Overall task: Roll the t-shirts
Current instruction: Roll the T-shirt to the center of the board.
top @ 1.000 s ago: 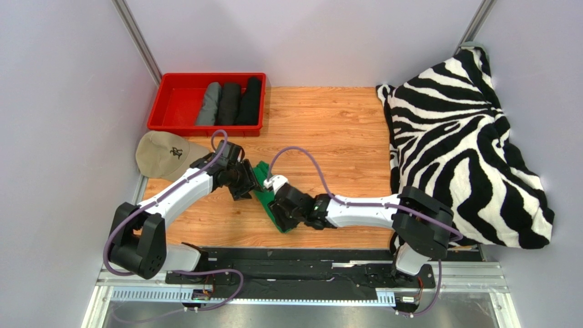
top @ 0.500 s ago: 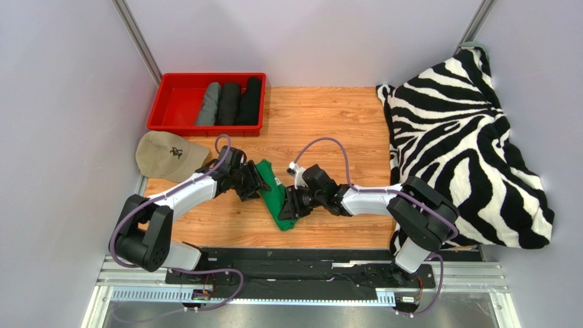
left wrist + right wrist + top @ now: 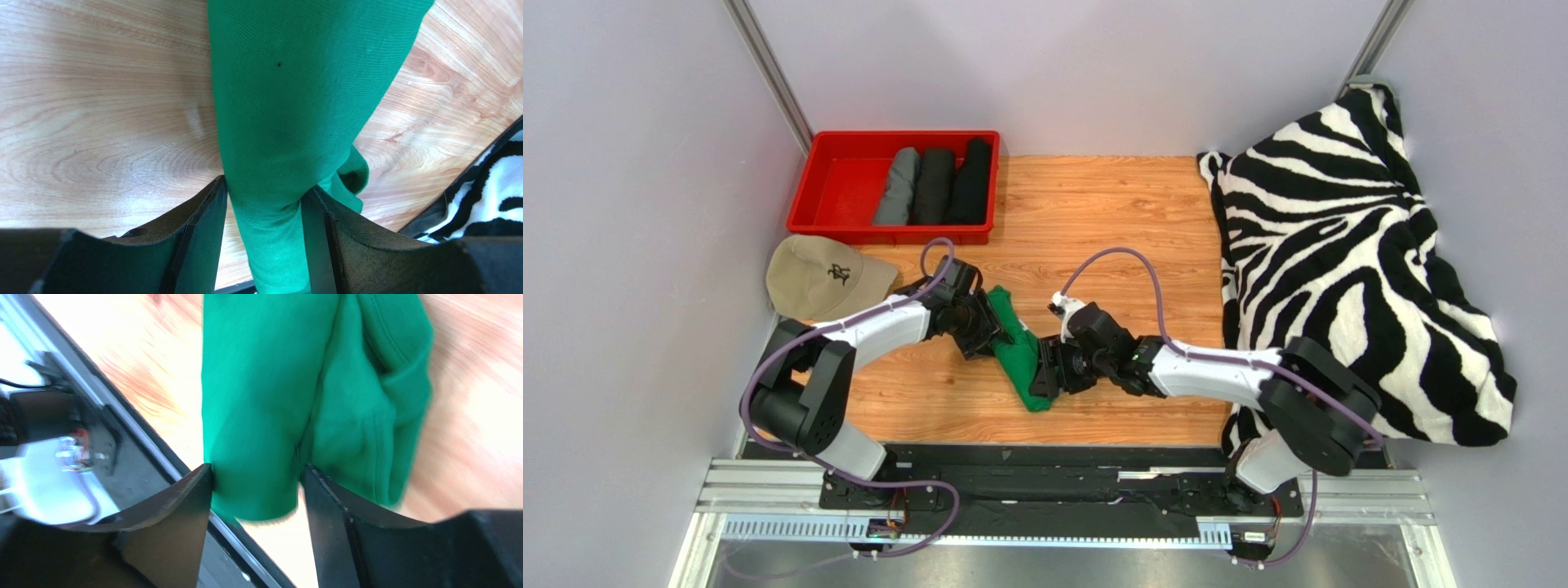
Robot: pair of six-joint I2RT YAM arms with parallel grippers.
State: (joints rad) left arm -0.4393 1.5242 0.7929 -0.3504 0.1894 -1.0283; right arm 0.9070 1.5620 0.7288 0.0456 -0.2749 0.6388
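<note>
Green t-shirt (image 3: 1016,349) is stretching across the wooden worktop (image 3: 1112,221), with the left fingers (image 3: 212,205) around its middle and the right fingers (image 3: 195,487) opening around its near end

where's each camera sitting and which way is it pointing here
Top external: fixed above and behind the bases, looking down on the table; both arms, left gripper and right gripper show.
Left wrist: on the left arm, looking past its own fingers at the green t-shirt between them.
Right wrist: likewise on the right arm, fingers flanking the same shirt.
Shared: all three see that shirt.
</note>
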